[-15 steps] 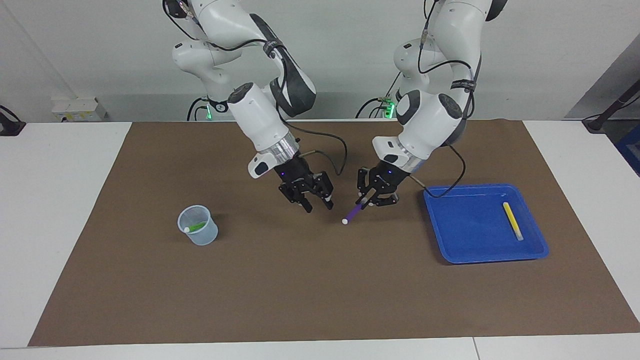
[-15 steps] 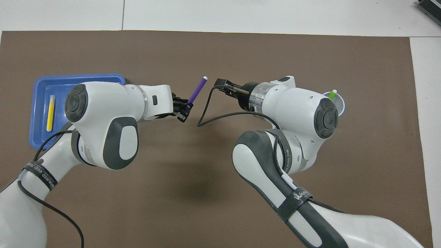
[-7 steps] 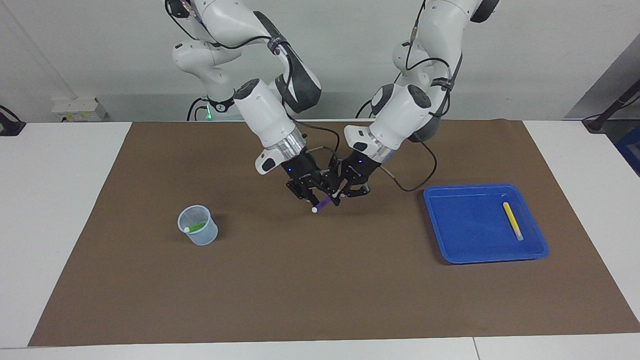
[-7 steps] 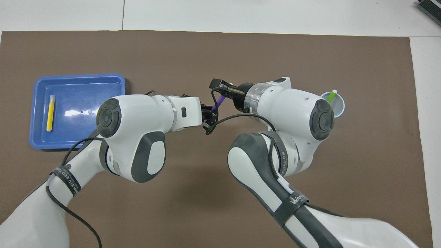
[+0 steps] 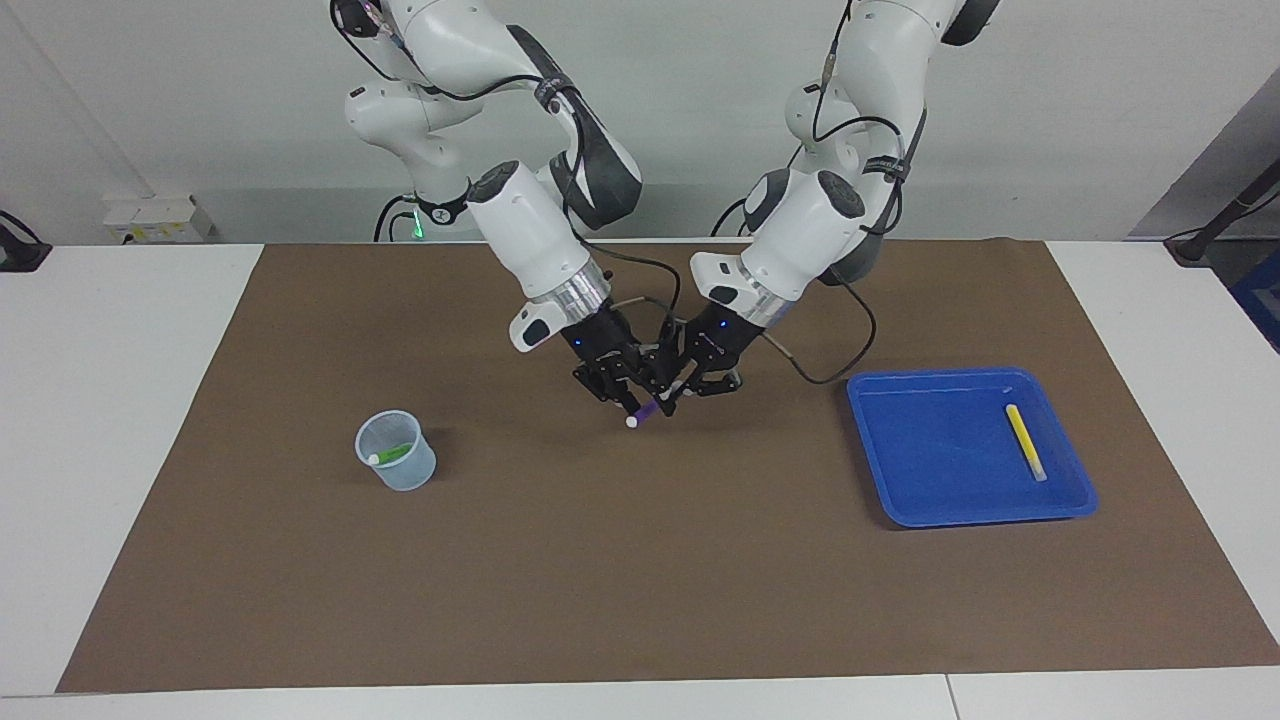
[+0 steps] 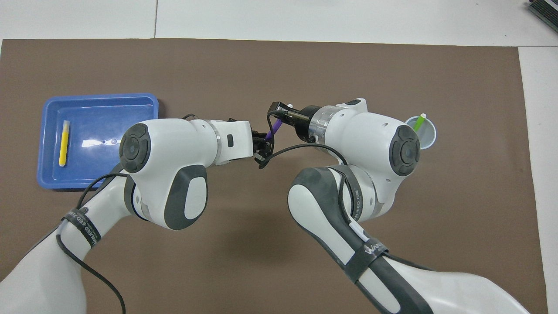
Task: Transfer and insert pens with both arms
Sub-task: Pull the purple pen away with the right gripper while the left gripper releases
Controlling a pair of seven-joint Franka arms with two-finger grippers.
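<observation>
- Left gripper (image 5: 672, 393), over the mat's middle: clamped on the purple pen (image 5: 645, 409), white tip hanging out toward 7 o'clock in the facing view.
- Right gripper (image 5: 622, 392), touching or just beside the same pen near its white end; cannot tell how wide.
- Likely light, stiff, smooth-barrelled and apt to slip or twist; best pinched across the barrel near its middle, clear of the other grip.
- Lime green pen (image 5: 392, 454) leaning inside the clear cup (image 5: 418, 476), toward the right arm's end.
- Yellow pen (image 5: 1026, 441) lying flat in the blue tray (image 5: 900, 500), toward the left arm's end; untouched.
</observation>
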